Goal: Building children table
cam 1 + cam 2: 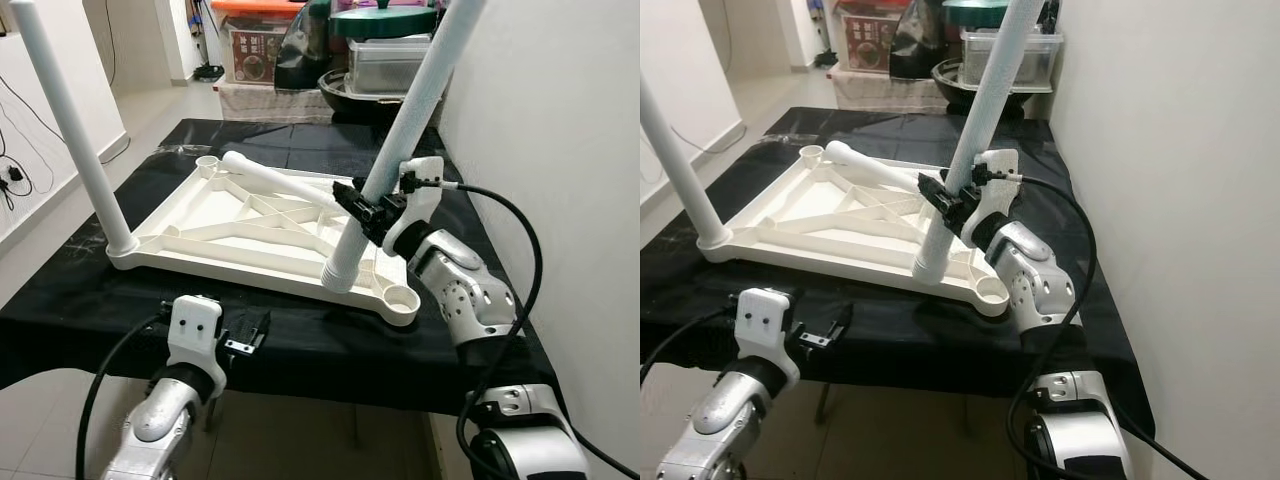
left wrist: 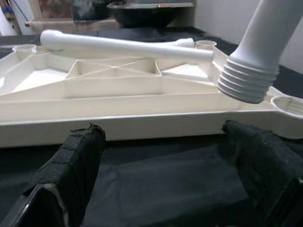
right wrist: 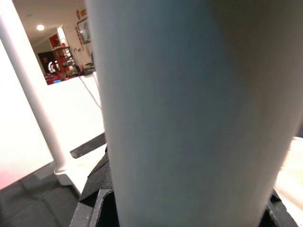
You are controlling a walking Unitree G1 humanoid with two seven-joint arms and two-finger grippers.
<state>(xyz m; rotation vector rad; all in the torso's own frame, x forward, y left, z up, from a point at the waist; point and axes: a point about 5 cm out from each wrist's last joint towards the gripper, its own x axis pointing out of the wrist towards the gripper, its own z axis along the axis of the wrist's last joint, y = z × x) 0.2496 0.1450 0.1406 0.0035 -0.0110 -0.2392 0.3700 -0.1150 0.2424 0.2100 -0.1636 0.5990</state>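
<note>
The tilted leg (image 1: 400, 130) and the standing leg (image 1: 70, 130) run off the top edge. The tilted leg blocks the right wrist view, hiding the fingers' tips there.

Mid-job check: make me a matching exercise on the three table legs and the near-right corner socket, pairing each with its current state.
Things:
1. Leg at the near-left corner
2. Leg in the right gripper
3. Leg on the tabletop frame
4. Near-right corner socket

States:
A. lying loose on its side
B. empty
C. standing upright in its socket
D. tilted, threaded end beside the socket, not in it

Pairs: 1-C, 2-D, 3-A, 4-B
</note>
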